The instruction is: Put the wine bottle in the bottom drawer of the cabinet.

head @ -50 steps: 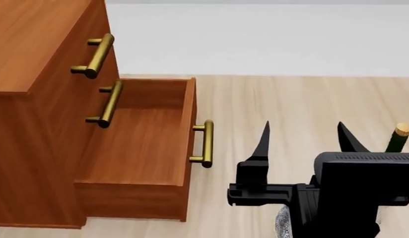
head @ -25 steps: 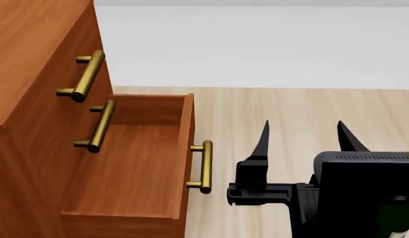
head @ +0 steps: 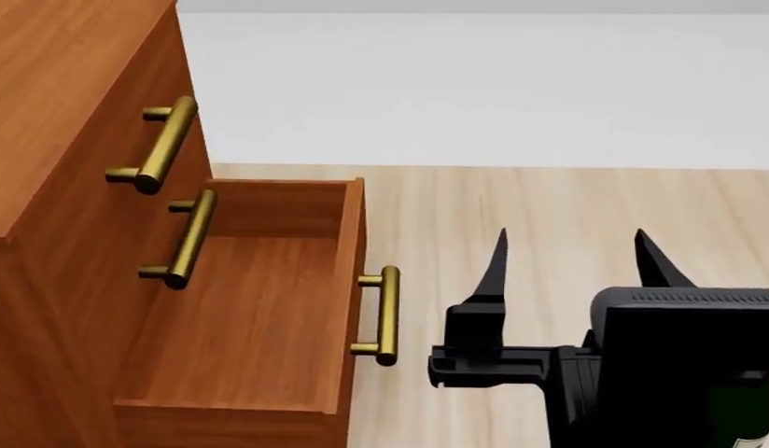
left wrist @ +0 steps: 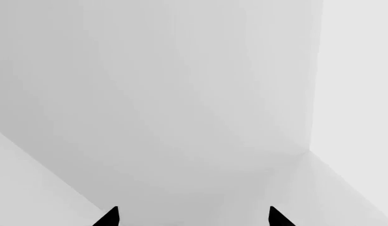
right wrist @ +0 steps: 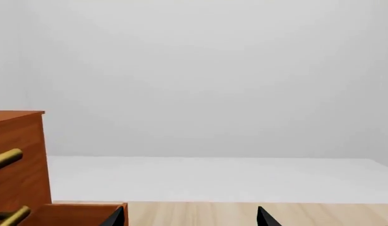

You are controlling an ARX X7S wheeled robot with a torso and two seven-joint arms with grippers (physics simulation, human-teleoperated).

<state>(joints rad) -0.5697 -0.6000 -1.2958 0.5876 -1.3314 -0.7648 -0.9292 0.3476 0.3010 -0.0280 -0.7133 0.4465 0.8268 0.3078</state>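
Note:
The reddish-brown cabinet fills the left of the head view. Its bottom drawer stands pulled out and empty, brass handle facing my right gripper. My right gripper hovers open just right of that handle, fingers pointing away from me, nothing between them. The wine bottle is almost wholly hidden behind the right arm's black housing; only a dark green patch shows at the lower right. In the right wrist view the cabinet and drawer rim sit beside the open gripper. My left gripper is open, facing blank grey.
The two upper drawers are shut, their brass handles sticking out above the open drawer. Pale wood floor runs right of the cabinet to a white floor strip beyond.
Since a second ago the head view has hardly changed, and the cabinet sits in the same place. The bottle's cork is out of sight behind the right arm. Both grippers stay open.

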